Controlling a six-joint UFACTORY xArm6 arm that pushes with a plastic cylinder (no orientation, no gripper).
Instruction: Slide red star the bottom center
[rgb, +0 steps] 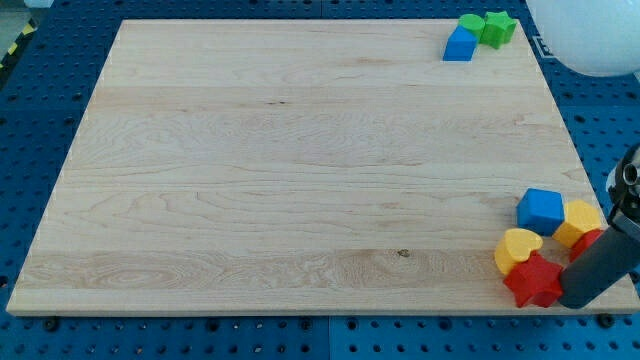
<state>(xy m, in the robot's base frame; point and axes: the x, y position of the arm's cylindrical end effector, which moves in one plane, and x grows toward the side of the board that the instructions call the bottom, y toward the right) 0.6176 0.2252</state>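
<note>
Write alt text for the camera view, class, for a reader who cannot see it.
My tip sits at the right edge of the red star, at the wooden board's bottom right, in a cluster with a yellow heart, blue block and yellow block. A blue block and two green blocks sit top right.

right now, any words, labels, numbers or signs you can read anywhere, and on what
None: there is no readable text in the camera view.
The wooden board is plain wood grain.
The red star, yellow heart, blue cube and the green blocks carry no marks.
My tip is an unmarked dark rod end.
</note>
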